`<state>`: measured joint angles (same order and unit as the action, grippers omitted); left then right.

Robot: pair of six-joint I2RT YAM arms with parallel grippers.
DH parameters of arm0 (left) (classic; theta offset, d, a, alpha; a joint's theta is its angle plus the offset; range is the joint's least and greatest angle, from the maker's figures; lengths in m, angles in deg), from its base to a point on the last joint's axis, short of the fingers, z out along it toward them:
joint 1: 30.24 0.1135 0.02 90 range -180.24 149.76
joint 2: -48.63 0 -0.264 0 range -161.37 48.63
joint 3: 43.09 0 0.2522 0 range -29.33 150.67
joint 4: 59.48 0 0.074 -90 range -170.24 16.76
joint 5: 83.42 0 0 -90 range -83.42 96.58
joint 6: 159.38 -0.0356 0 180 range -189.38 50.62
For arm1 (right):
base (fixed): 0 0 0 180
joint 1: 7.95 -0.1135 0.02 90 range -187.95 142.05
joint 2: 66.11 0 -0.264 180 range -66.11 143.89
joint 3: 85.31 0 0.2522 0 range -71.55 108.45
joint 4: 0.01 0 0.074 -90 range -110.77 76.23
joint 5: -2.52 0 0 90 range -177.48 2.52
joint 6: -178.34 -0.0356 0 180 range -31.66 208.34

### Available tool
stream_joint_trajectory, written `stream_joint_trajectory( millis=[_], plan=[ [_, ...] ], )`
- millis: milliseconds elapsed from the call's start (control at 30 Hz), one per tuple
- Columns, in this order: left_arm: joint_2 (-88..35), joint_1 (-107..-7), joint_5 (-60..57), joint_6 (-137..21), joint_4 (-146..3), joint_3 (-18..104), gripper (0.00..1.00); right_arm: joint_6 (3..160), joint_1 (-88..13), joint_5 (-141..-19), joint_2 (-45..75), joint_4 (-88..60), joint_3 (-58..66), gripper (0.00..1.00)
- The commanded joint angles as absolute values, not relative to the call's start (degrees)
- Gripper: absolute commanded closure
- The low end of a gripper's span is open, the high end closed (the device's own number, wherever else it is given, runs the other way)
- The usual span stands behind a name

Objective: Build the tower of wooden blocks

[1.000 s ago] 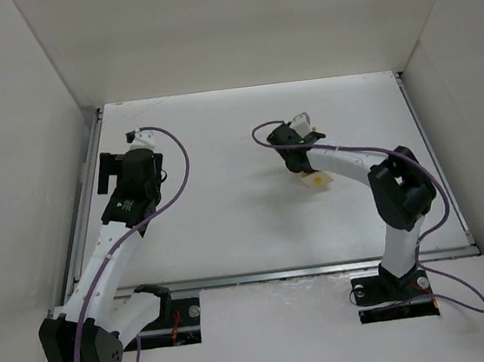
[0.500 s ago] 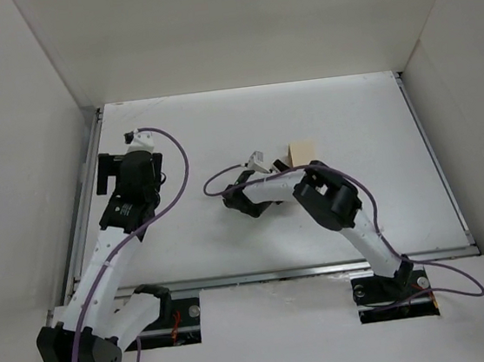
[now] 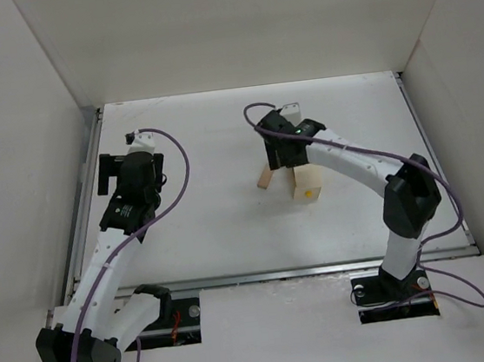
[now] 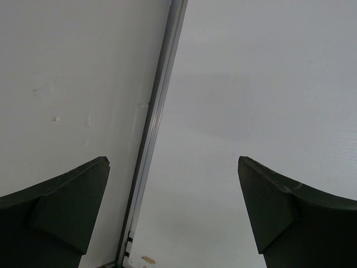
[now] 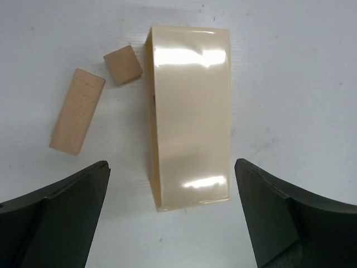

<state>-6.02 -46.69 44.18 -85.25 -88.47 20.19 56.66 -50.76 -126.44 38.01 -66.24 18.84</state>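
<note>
No wood block tower is in view; the pieces lie apart on the white table. A flat tan wood block (image 5: 77, 110) and a small tan cube (image 5: 122, 65) lie left of a larger pale yellow box (image 5: 189, 117). From above, the tan block (image 3: 264, 177) lies beside the box (image 3: 306, 184). My right gripper (image 5: 171, 164) hangs open above the box's near end, with nothing between its fingers (image 5: 67, 206). It shows from above over the blocks (image 3: 286, 157). My left gripper (image 4: 173, 162) is open and empty, far to the left (image 3: 129, 169).
A metal rail (image 4: 159, 111) runs along the table's left edge under my left gripper, with the white side wall (image 4: 67, 78) beyond it. White walls enclose the table (image 3: 230, 226) on three sides.
My right gripper was shut a second ago and has opened. The right arm swung out to the left and came back over the box. The left arm stayed still.
</note>
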Motion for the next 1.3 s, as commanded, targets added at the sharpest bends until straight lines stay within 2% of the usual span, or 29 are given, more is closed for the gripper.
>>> stream_joint_trajectory(
  millis=[0,100,300,633,1000,1267],
  plan=[
    [-4.98,-47.03,43.49,-84.23,-86.96,21.12,0.0,60.99,-45.49,-107.74,36.81,-59.84,14.42,0.0],
    [-4.98,-47.03,43.49,-84.23,-86.96,21.12,0.0,61.79,-41.88,-101.83,36.02,-58.42,12.3,0.0],
    [-4.98,-47.03,43.49,-84.23,-87.48,21.12,0.0,61.79,-39.24,-101.19,36.02,-57.28,10.36,0.0],
    [-4.98,-47.03,43.49,-84.23,-87.48,21.12,0.0,61.18,-38.19,-104.7,37.87,-56.22,9.22,0.0],
    [-4.98,-47.03,43.49,-84.23,-88.01,20.59,0.0,59.6,-38.19,-112.7,31.98,-60.53,13.35,0.0],
    [-4.98,-47.03,43.49,-84.23,-88.01,20.59,0.0,62.59,-37.66,-110.07,36.81,-58.16,13.35,0.0]
  ],
)
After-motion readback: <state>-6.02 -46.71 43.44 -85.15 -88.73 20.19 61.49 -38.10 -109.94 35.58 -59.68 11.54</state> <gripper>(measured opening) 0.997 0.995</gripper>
